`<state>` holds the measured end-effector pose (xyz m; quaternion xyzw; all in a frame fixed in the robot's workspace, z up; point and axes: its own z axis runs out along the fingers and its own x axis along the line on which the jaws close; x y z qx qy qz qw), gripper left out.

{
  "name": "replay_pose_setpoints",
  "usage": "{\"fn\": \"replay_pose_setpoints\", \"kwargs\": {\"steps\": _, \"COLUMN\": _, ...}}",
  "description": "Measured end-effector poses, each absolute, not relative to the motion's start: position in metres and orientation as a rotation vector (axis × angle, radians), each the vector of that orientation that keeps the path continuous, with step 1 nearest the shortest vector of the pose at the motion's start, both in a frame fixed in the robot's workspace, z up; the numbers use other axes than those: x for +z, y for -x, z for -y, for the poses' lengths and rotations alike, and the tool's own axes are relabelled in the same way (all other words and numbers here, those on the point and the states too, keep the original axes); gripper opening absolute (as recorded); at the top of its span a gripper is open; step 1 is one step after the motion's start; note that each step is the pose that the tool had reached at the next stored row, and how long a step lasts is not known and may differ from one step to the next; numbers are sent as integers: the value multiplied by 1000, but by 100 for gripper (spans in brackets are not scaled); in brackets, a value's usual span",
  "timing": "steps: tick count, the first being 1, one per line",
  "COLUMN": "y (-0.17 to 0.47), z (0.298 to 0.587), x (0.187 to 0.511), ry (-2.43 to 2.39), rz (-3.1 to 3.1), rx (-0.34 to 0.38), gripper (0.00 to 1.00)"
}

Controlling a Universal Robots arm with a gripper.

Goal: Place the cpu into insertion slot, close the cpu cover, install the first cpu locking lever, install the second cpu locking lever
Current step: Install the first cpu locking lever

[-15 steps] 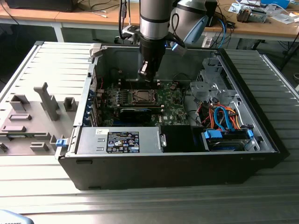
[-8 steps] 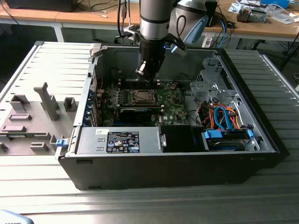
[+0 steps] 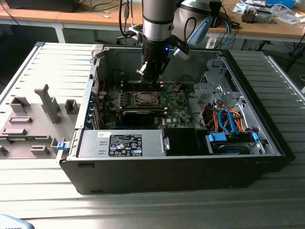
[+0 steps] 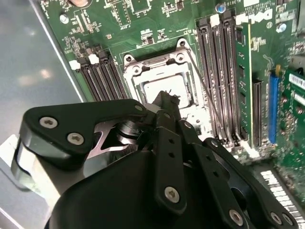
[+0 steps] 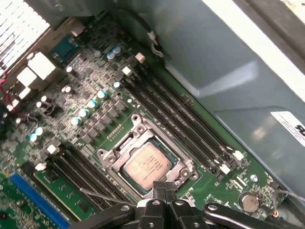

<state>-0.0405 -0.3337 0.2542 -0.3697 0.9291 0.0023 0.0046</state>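
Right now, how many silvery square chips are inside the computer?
1. The cpu sits in the insertion slot on the green board, just beyond the claw. Others could be hidden.

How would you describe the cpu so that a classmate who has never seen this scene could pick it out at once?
Start at the open computer case and find the green circuit board on its floor. Between the banks of long black memory slots sits a square silver-rimmed socket, just beyond the gripper. The cpu is the flat, dull silver-grey square lying in it, the only plain metal face among dark, component-studded neighbours.
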Motion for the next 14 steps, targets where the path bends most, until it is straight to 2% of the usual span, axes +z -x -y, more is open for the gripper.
{"fn": "replay_pose_setpoints", "kwargs": {"steps": 14, "y": 40, "z": 334, "x": 252, "ry": 785, "rz": -3032, "rx": 5, "gripper": 11}}
